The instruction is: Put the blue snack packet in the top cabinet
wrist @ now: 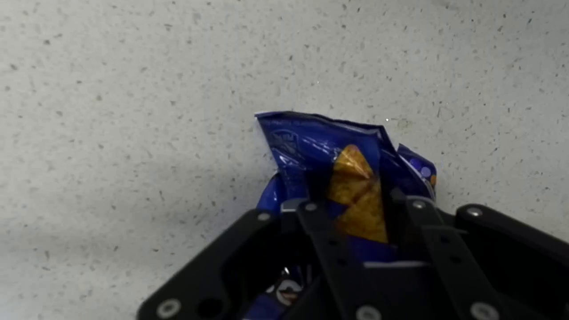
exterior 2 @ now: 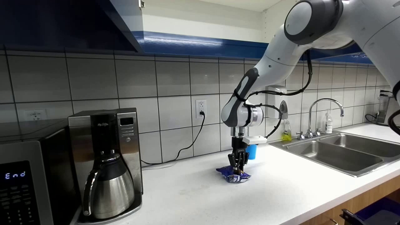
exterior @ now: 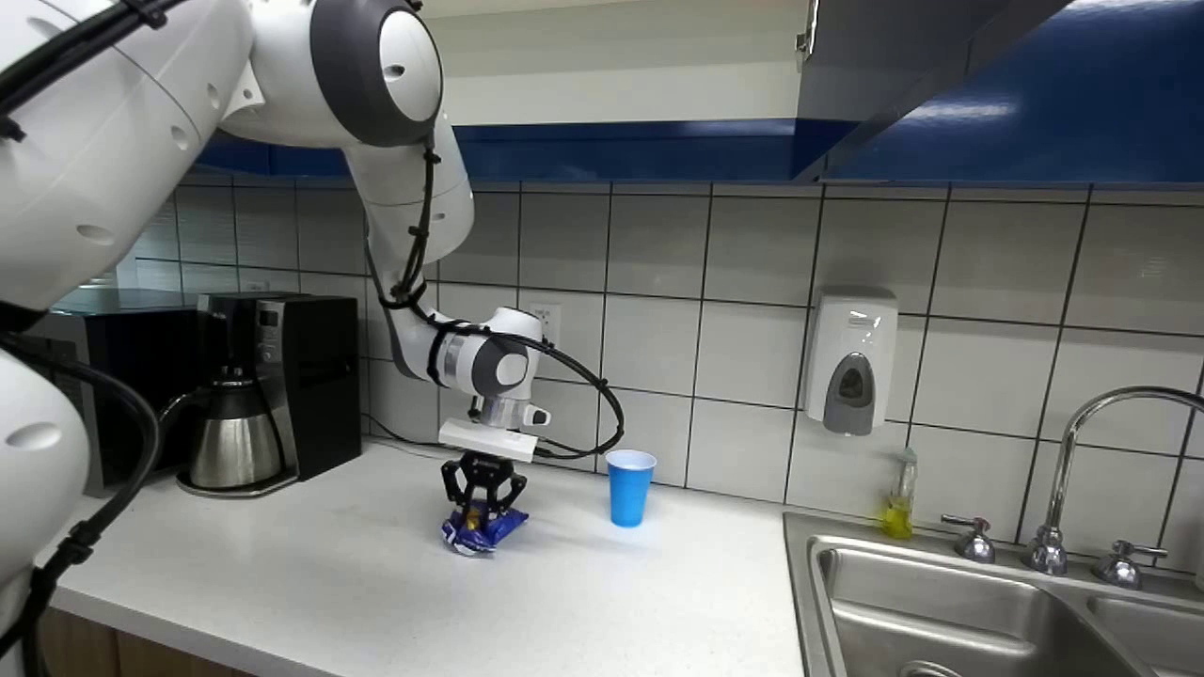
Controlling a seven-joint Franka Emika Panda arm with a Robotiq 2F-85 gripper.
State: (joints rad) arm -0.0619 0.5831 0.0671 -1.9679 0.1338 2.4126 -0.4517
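We reckon the grab's sorted, our gripper [wrist: 353, 204] pinching the blue snack packet [exterior: 475, 540] between its fingers [wrist: 328, 253] on the counter [exterior: 611, 602] near the light-blue cup [exterior: 628, 494], but the lift into the open top cabinet [exterior: 640, 150] above that cup is left.

The packet [wrist: 349, 175] lies crumpled on the surface [exterior: 329, 574], shiny dark-blue foil with a golden chip pictured on it, pinched in the end effector [wrist: 360, 205], its corners flaring out on either side. Overhead the cabinet [exterior: 621, 152] stands open, and I can see in past its glossy blue lower edge to the off-white back wall.
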